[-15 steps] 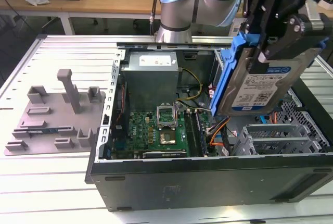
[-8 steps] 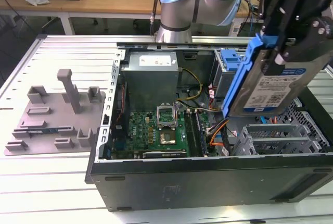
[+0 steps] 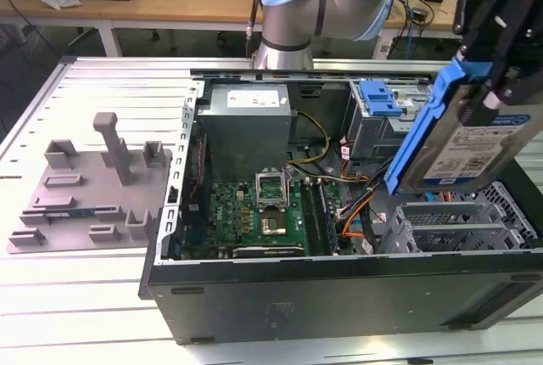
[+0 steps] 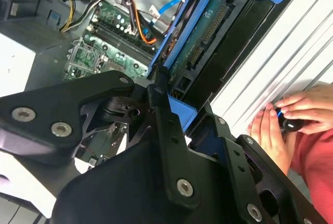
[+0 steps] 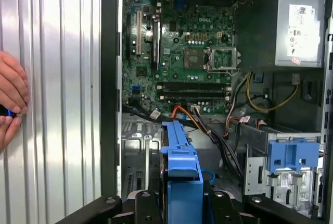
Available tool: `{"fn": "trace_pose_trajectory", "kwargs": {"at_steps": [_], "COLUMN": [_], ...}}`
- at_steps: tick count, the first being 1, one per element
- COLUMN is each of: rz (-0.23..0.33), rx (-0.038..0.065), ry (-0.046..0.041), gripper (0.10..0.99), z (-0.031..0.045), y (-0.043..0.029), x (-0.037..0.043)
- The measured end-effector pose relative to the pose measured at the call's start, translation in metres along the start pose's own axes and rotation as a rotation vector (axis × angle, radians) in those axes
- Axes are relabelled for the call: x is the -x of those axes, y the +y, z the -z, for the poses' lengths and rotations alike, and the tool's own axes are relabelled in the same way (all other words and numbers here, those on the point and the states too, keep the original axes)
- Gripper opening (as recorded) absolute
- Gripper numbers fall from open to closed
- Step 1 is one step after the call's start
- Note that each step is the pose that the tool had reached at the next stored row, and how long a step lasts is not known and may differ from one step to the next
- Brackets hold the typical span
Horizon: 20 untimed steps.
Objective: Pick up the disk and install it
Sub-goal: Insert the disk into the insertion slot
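Disk [image 3: 475, 140] in my claw [image 3: 496, 85]: my fingers [image 4: 161, 114] are clenched on the blue frame at its upper end. It hangs tilted in the air, touching nothing else. It is above the open computer case [image 3: 339, 301], over the metal drive cage [image 3: 458, 221] at the case's end toward the exterior view's right.

In the second wrist view the disk's green circuit-board side and connector face the camera.

The case lies on its side on the slatted metal table [image 3: 76, 314], open face up. Inside I see the motherboard [image 3: 263, 212], the grey power supply [image 3: 246, 119] by the far wall, and a bare blue clip [image 3: 379, 98] in a bay near the far corner.

A grey fixture plate [image 3: 89, 187] sits on the table just beside the case, toward the exterior view's left.

A person's hand [image 4: 273, 130] rests on the table beside the case wall, fingers around something small and dark.
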<state>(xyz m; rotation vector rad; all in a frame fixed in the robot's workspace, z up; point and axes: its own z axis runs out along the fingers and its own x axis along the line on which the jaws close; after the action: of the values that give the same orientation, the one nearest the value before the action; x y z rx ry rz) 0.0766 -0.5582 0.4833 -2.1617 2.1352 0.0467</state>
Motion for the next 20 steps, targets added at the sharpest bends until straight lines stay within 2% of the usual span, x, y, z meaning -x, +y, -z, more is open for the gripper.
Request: {"fn": "trace_pose_trajectory", "kwargs": {"at_steps": [8,15,20], "rz": [0.000,-0.001,-0.012], "rx": [0.000,0.000,-0.001], "ry": [0.0000,0.0000,0.0033], "gripper": [0.369,0.369,0.369], "z": [-0.0009,-0.0010,-0.0013], "y": [-0.0256,-0.0271,-0.0271], "x": [-0.0052,-0.0070,-0.0070]}}
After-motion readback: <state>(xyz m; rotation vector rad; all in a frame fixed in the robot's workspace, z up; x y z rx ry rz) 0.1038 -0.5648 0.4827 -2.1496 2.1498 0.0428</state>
